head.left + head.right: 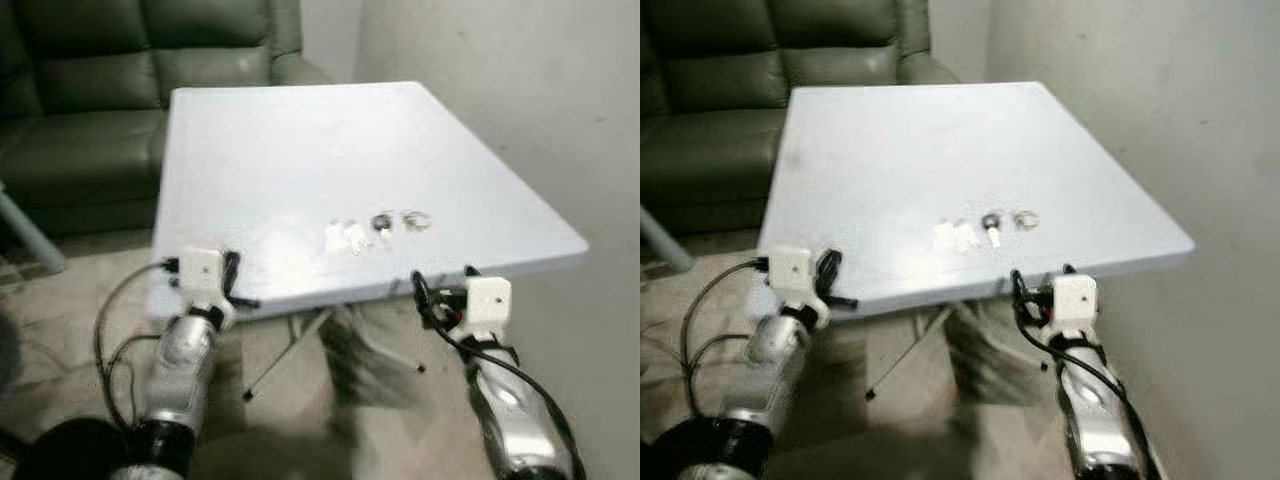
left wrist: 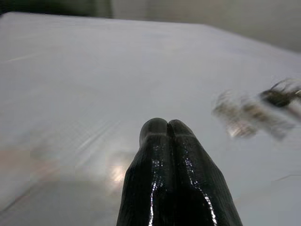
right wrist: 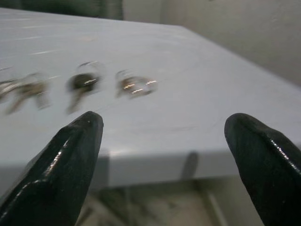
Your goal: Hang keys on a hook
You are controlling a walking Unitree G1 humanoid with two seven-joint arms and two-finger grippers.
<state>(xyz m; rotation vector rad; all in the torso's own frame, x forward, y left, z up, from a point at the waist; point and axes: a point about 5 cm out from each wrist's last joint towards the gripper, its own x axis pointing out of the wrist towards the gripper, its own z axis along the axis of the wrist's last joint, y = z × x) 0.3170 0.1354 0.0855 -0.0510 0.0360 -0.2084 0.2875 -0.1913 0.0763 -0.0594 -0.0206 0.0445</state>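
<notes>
A bunch of keys [image 1: 350,238] lies on the white table [image 1: 300,150], near its front edge and right of centre. Beside the bunch are a dark fob [image 1: 383,222] and a metal ring [image 1: 416,220]. My left gripper [image 2: 167,123] is shut with nothing in it and sits low over the table's front left edge, with the blurred keys [image 2: 249,117] off to its side. My right gripper [image 3: 163,120] is open just above and in front of the table's front edge. The keys [image 3: 82,84] and ring [image 3: 134,85] lie a little beyond its fingers.
A dark green sofa [image 1: 90,100] stands behind the table. A pale wall [image 1: 520,80] runs close along the table's right side. Folding metal legs [image 1: 290,350] show under the table. Black cables [image 1: 110,340] hang by my left arm.
</notes>
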